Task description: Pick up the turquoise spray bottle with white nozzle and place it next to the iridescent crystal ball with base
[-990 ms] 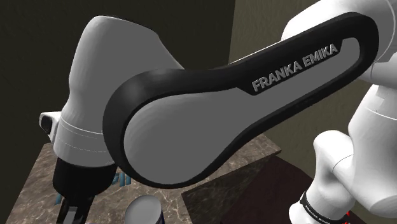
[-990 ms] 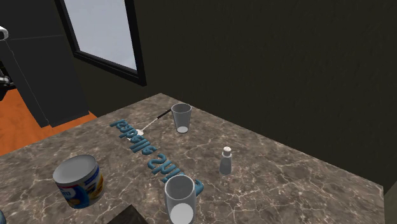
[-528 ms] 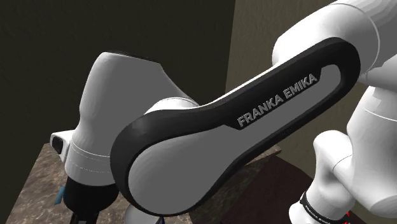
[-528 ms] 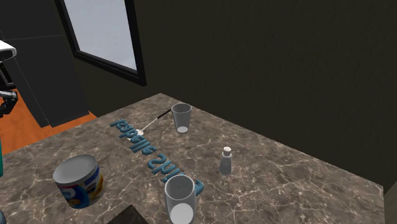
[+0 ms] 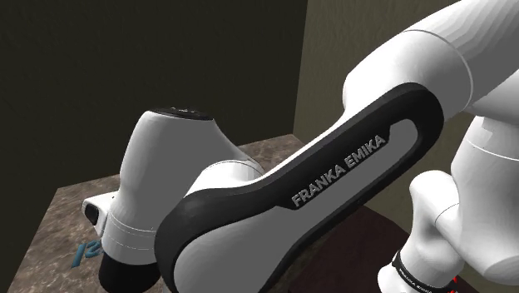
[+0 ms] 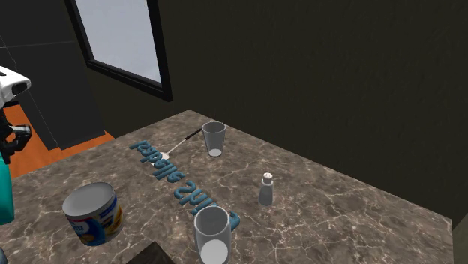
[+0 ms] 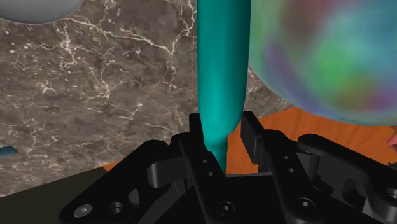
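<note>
In the wrist view my gripper (image 7: 224, 129) is shut on the turquoise spray bottle (image 7: 221, 70), which runs straight out from between the two black fingers (image 7: 252, 132) over the marble tabletop (image 7: 114, 83). The iridescent crystal ball (image 7: 324, 57) looms large close beside the bottle. The bottle's nozzle is hidden. In the second exterior view my gripper (image 6: 7, 152) hangs at the far left edge with the turquoise bottle (image 6: 4, 191) below it, just above the table's near-left corner.
A labelled can (image 6: 91, 214) stands upright close to the bottle. Two clear glasses (image 6: 214, 139) (image 6: 212, 234), a small shaker (image 6: 265, 189), a spoon (image 6: 180, 144) and blue raised lettering (image 6: 176, 180) occupy the table's middle. Orange floor (image 6: 52, 146) lies beyond the edge.
My hand has come down and further into the second exterior view from the left, bringing the turquoise bottle into sight. In the shoulder view the arm has sunk lower over the table.
</note>
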Tool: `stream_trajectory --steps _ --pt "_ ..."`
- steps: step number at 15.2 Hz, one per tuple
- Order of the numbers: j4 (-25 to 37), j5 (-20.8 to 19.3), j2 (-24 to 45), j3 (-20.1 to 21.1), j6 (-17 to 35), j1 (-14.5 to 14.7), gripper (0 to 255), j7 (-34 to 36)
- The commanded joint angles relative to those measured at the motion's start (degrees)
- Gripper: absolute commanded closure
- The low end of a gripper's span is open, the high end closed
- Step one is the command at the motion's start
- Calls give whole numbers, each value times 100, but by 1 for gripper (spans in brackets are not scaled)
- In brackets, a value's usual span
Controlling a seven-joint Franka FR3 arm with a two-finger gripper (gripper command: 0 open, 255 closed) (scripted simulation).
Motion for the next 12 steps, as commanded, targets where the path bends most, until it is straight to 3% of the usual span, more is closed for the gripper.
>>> stream_trajectory --steps 1,12 --pt "-88 47 60 11 146 0 255 -68" --pt "-409 299 491 92 874 1 255 -424"
